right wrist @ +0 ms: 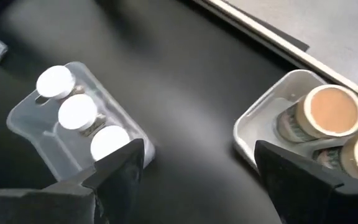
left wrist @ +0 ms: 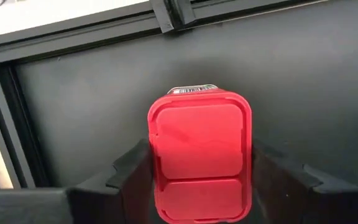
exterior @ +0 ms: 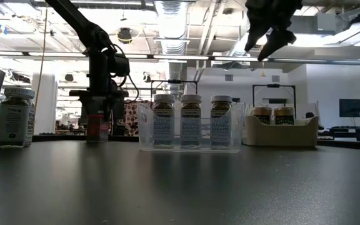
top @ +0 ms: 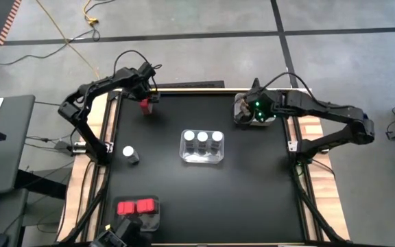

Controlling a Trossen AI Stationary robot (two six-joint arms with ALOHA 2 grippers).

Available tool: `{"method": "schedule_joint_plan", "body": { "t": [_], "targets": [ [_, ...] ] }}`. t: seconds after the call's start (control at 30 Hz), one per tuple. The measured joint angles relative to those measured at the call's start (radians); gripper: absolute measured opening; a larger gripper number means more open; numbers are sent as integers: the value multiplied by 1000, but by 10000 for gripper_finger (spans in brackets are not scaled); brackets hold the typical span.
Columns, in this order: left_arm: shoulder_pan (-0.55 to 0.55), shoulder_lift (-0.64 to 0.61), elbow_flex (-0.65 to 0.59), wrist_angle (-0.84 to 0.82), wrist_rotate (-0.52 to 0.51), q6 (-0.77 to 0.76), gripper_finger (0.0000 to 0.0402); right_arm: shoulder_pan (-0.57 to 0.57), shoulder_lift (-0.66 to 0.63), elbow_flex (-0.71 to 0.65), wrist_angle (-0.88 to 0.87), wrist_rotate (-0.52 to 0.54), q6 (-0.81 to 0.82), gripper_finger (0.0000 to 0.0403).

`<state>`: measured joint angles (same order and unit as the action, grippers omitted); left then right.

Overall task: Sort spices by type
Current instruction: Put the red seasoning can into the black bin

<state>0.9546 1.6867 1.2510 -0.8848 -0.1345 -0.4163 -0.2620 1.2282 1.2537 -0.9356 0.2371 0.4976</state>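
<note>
A red spice box (left wrist: 199, 162) stands on its base on the black table near the far-left corner (top: 145, 106), and my left gripper (left wrist: 201, 149) is shut on it from above (exterior: 99, 115). My right gripper (exterior: 266, 40) hangs open high above the grey tray (right wrist: 247, 124), touching nothing. That tray holds two tan-lidded jars (right wrist: 329, 111). A clear tray (top: 184, 156) at the table's middle holds three white-lidded jars (top: 202, 137). One more white-lidded jar (top: 130, 154) stands alone at the left. Two red boxes (top: 136, 206) sit in a tray at the near-left. My left gripper pinches the red spice box between its two fingers (left wrist: 132, 165), one on each of two opposite sides, near the top (left wrist: 160, 155). The fingers come from above, pointing down. The box is upright with its base on the table (exterior: 97, 136).
The table's raised far edge (left wrist: 73, 37) runs close behind the red box. Bare black table lies between the clear tray and the grey tray (right wrist: 191, 81), and across the near half (top: 238, 199). Wooden side rails (top: 310, 130) border the table.
</note>
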Motion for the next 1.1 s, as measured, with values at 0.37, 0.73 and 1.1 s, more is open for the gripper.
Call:
{"method": "schedule_joint_plan", "body": {
  "t": [0.37,0.73,1.1],
  "targets": [
    [0,-1,0,-35,0,206,223,112,3,0,-255,0,-69,331],
    [-95,-62,152,-145,3,329,221,221,3,0,-227,0,8,330],
    [-538,-343,200,-170,8,274,222,345,3,0,-232,1,-15,330]
  ]
}}
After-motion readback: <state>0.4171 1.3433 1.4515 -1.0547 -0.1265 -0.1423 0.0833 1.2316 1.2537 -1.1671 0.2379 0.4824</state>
